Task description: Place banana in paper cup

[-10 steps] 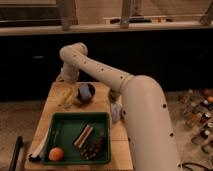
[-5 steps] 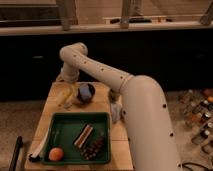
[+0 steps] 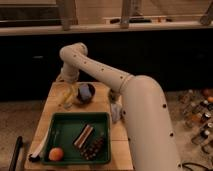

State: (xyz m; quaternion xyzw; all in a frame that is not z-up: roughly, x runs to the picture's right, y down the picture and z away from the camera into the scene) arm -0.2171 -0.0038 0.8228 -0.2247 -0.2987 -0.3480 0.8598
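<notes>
The banana (image 3: 66, 96) is a slim yellow curve lying on the far left of the wooden table (image 3: 56, 107), just left of the dark blue bowl (image 3: 86, 93). My arm reaches from the lower right over the table. The gripper (image 3: 68, 88) hangs at its end, right above the banana. I cannot tell whether it touches the fruit. A small pale cup-like thing, apparently the paper cup (image 3: 116, 111), stands at the table's right side, partly behind my arm.
A green tray (image 3: 62, 130) fills the near half of the table. It holds a round orange fruit (image 3: 56, 153), brown bars (image 3: 84, 136) and a dark bunch (image 3: 95, 146). A white object (image 3: 40, 147) lies along the tray's left edge. Bottles (image 3: 200, 112) stand on the floor at right.
</notes>
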